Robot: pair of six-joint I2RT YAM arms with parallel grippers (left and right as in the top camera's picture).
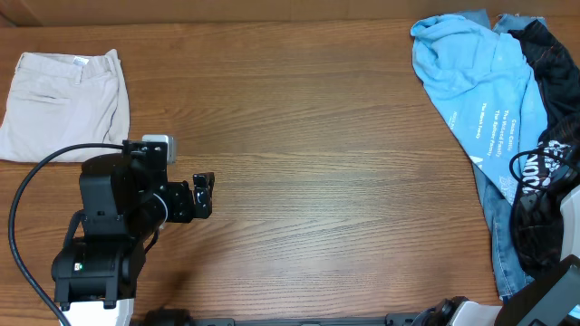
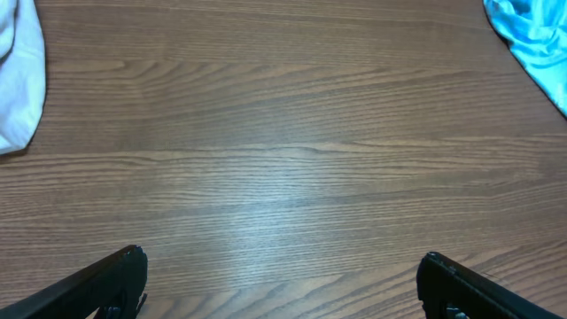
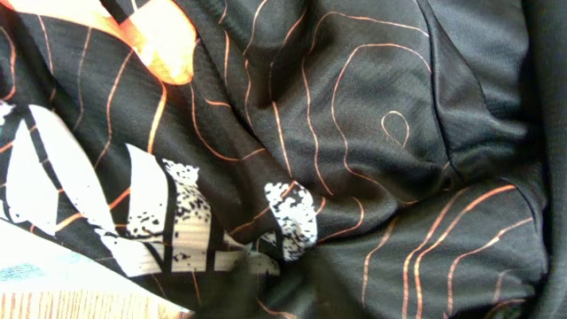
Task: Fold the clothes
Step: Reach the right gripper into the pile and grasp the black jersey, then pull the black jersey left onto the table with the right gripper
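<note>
The black sports shirt lies crumpled at the 3 o'clock edge of the table, on a heap of other clothes. A light blue shirt with small white print spreads at about 1 to 2 o'clock and touches the black one along its left side. A strip of blue denim runs down from under them toward 4 o'clock. In the right wrist view the black fabric fills almost the whole picture, wrinkled, with thin orange wavy lines and part of the large white lettering at 8 o'clock.

The right arm comes in at 4 o'clock, against the black shirt. The right gripper's fingers show in no view, so whether they are apart or closed I cannot tell.

The left arm stands at 8 o'clock, well apart from the heap. The left gripper points toward 3 o'clock over bare wood. In its own wrist view the left gripper has its two black fingers spread wide with nothing between them.

At 10 o'clock lies a pair of beige trousers — folded flat, near the left arm but not touching it
</note>
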